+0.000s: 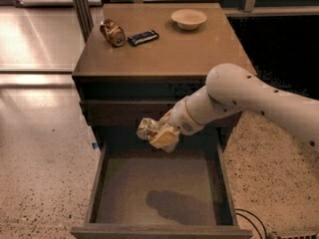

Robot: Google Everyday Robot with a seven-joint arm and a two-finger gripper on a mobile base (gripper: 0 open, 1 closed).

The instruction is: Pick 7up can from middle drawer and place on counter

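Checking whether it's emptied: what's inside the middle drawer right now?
The middle drawer shows only bare floor. The claw, above its back end, grips the 7up can, held clear of the floor; the back strip beneath them is hidden.

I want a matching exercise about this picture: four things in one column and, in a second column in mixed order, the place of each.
Things:
1. 7up can
2. bowl
3. brownish-gold can
4. middle drawer

Places:
A. back right of the counter
B. pulled open, below the gripper
C. held in the gripper, above the drawer floor
D. back left of the counter, lying down

Pairs: 1-C, 2-A, 3-D, 4-B.
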